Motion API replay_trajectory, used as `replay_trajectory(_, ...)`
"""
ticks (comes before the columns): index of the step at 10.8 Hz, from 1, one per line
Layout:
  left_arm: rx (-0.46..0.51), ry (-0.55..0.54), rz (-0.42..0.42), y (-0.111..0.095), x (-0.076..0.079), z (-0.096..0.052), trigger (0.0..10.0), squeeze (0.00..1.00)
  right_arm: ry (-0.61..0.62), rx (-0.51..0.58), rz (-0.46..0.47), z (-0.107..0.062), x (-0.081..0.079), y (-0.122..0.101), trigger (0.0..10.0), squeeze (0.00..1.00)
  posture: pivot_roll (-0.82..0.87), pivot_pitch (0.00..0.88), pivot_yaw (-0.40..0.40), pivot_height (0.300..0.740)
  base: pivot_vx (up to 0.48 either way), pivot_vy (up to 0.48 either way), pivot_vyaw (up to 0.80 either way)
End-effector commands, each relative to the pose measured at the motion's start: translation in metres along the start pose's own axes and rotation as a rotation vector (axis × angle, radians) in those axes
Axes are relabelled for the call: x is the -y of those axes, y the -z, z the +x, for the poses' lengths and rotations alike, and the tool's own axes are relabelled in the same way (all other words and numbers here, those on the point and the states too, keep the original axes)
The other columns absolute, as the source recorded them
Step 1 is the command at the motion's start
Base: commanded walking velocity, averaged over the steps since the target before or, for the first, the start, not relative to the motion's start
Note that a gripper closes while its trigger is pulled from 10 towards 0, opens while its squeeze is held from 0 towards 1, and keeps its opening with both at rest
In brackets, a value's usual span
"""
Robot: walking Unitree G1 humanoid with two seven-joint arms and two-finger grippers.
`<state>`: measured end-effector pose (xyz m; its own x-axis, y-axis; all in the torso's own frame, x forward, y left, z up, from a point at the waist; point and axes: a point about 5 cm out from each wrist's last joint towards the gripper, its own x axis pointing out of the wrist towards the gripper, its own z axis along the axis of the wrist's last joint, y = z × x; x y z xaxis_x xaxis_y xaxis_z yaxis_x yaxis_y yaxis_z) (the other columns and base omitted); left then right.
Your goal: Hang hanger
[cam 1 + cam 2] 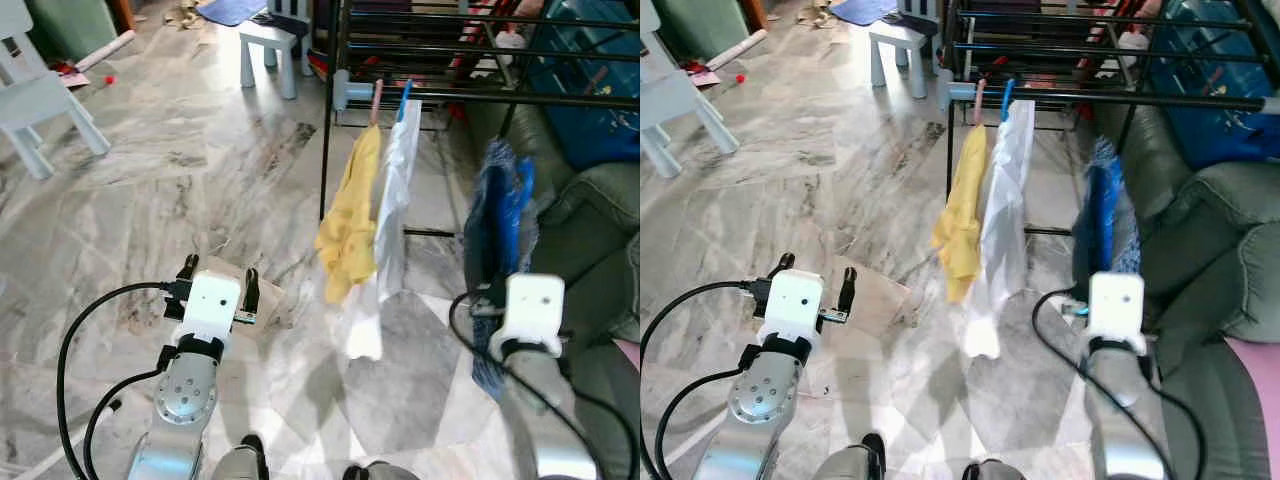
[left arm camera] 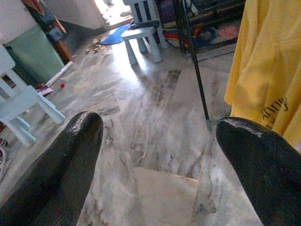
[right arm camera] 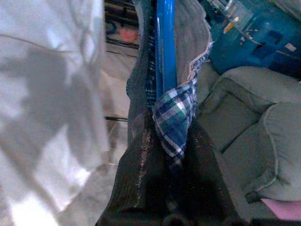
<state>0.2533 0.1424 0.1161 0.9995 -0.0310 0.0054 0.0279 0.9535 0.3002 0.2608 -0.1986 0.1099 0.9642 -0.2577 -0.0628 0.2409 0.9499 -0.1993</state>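
Two garments already hang from the black drying rack [image 1: 480, 98]: a yellow shirt [image 1: 348, 225] and, just beside it, a white one [image 1: 392, 200], both under the rack's front rail. Your right gripper [image 3: 171, 155] is below that rail, toward the green sofa [image 1: 590, 230], clenched on a blue hanger [image 3: 165, 52] draped with a blue checked garment [image 1: 1102, 215]. You're in the carrying step, as I judge it; the hook isn't on the rail yet. Next, you need to lift the hanger until its hook clears the rail, then settle it beside the white shirt. Your left gripper [image 2: 155, 155] is away from the rack over the marble floor [image 1: 200, 170], fingers [image 2: 70, 155] spread and holding nothing.
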Motion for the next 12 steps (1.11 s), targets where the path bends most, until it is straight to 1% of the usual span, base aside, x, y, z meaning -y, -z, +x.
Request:
replay_trajectory(1,-0.017,0.016,-0.006,0.002,0.003,-0.002,10.0,0.0,-0.017,0.007,0.004,-0.005,-0.004,-0.003,10.0,0.0,-0.03,0.236,-0.03,0.74,-0.274,0.0,0.0)
replay_trajectory(3,-0.022,0.019,-0.009,0.002,0.006,-0.003,10.0,0.0,-0.034,0.002,0.009,-0.005,-0.007,-0.004,10.0,0.0,-0.03,0.244,-0.036,0.74,-0.272,0.0,0.0)
replay_trajectory(7,-0.033,0.013,-0.009,0.003,0.006,-0.003,10.0,0.0,-0.05,-0.012,0.013,-0.006,-0.009,-0.004,10.0,0.0,-0.03,0.25,-0.04,0.74,-0.253,0.0,0.0)
replay_trajectory(10,-0.036,0.009,-0.005,0.003,0.006,-0.003,10.0,0.0,-0.091,-0.002,0.053,-0.005,-0.017,-0.007,10.0,0.0,-0.03,0.255,-0.04,0.74,-0.254,0.0,0.0)
replay_trajectory(12,-0.032,0.002,-0.007,0.002,0.006,-0.001,10.0,0.0,-0.116,-0.002,0.063,-0.005,-0.022,-0.009,10.0,0.0,-0.04,0.261,-0.04,0.74,-0.249,0.0,0.0)
